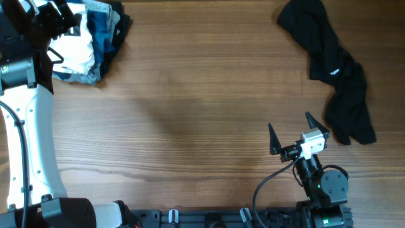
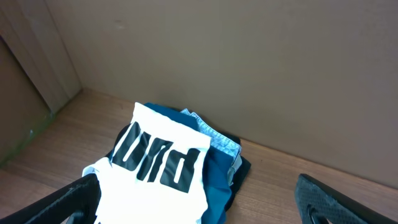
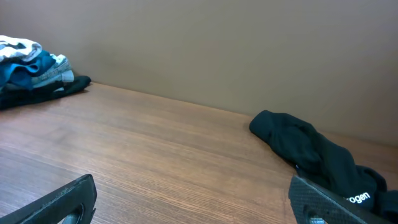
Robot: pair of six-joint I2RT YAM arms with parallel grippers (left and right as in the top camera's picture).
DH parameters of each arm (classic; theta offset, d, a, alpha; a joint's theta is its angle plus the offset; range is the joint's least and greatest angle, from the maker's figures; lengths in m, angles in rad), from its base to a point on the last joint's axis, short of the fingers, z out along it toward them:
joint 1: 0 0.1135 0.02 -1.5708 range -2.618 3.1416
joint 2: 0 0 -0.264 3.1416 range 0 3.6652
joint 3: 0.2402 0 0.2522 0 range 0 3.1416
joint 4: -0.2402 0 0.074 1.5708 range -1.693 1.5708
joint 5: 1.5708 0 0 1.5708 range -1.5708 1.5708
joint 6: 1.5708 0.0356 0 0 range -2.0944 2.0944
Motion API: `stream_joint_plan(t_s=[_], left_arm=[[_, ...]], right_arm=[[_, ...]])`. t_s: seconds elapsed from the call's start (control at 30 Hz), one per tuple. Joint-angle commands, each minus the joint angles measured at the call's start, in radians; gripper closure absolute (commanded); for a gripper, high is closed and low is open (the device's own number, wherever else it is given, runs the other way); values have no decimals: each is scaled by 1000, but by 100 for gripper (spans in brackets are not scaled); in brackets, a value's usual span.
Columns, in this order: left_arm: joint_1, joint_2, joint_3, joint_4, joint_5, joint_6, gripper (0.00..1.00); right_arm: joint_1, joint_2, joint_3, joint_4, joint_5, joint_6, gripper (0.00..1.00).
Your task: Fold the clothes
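A stack of folded clothes (image 1: 95, 38) lies at the table's far left corner, with a white shirt with black print (image 2: 155, 168) on top, over blue, denim and black pieces. My left gripper (image 2: 199, 208) is open high over the table, well clear of this stack. A crumpled black garment (image 1: 335, 69) lies unfolded at the far right; it also shows in the right wrist view (image 3: 317, 155). My right gripper (image 1: 297, 134) is open and empty near the front right, a little short of the black garment.
The wooden table (image 1: 190, 107) is bare between the two piles. A plain wall (image 3: 217, 43) stands behind the table's far edge.
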Motion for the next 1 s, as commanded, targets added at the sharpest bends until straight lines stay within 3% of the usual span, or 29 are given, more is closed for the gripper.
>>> stream_joint_plan(t_s=[0.0, 0.2, 0.4, 0.5, 0.6, 0.87, 0.97], left_arm=[[2, -3, -1, 3, 11, -6, 0], [0, -82, -1, -109, -37, -6, 0], [-31, -234, -1, -423, -25, -6, 0], [-59, -304, -19, -480, -27, -6, 0], [-81, -439, -162, -388, -11, -24, 0], [-82, -812, -782, 85, 207, -50, 0], [-82, -941, -1003, 235, 222, -127, 0]], right_arm=[[-5, -14, -3, 8, -19, -13, 0], [-5, -14, -3, 8, -19, -12, 0], [-5, -14, -3, 8, -19, -13, 0], [-5, -14, -3, 8, -19, -13, 1], [-5, -14, -3, 8, -19, -13, 0], [-5, -14, -3, 8, -19, -13, 0], [-5, -14, -3, 8, -19, -13, 0]])
